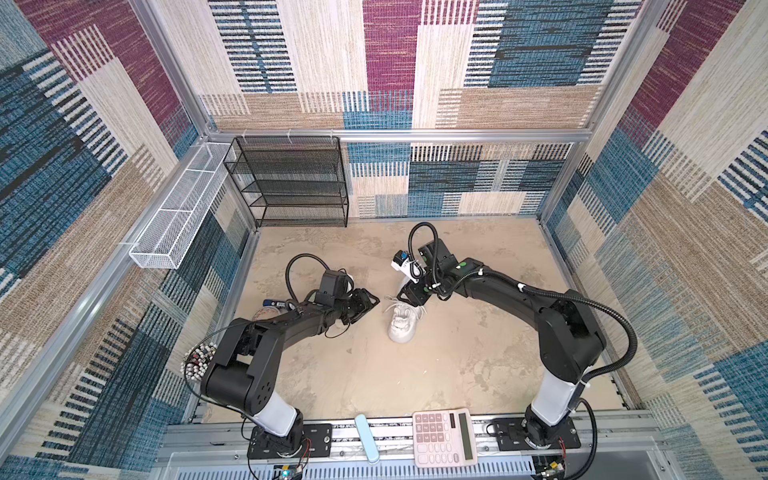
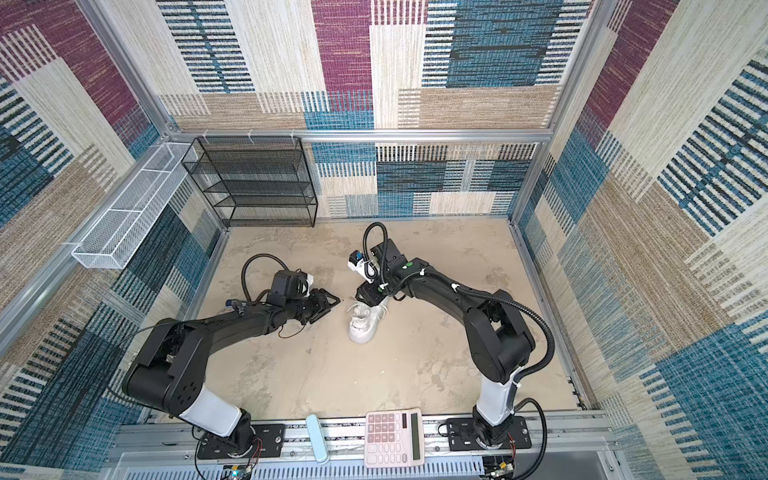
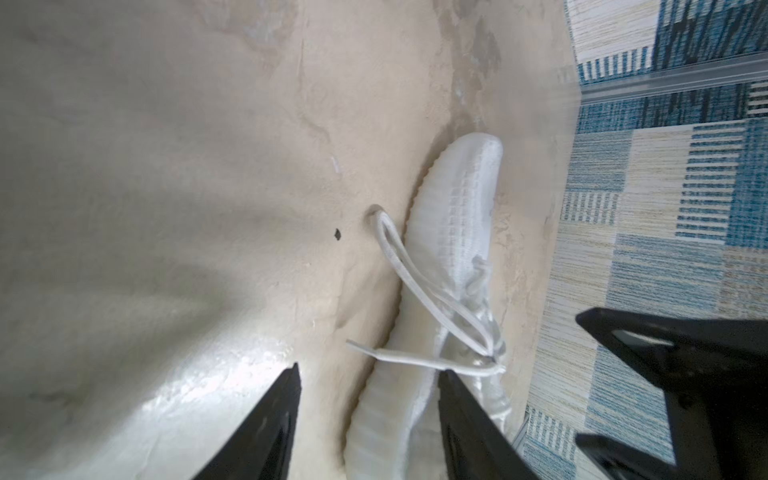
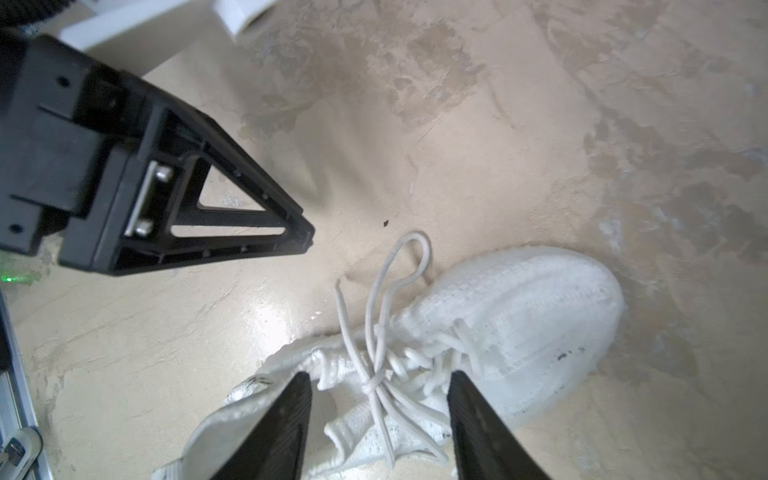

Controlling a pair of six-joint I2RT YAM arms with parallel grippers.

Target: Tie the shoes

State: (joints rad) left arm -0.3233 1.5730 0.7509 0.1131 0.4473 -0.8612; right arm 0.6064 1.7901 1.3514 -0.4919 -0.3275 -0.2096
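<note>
Both your jaws stand apart, holding nothing: black left gripper at the white knit low-top sneaker's nine o'clock, black right gripper at twelve.

White knit low-top sneaker with thin white laces lies on mottled beige tabletop, toe toward back wall. Black left gripper sits just left of the shoe's collar, apart from it. Black right gripper is over the toe end, contact unclear. Both jaws stand apart. Pink calculator and pale blue oblong case lie on front rail. Black mesh shelf rack stands at back wall, white wire basket hangs on left wall.
</note>
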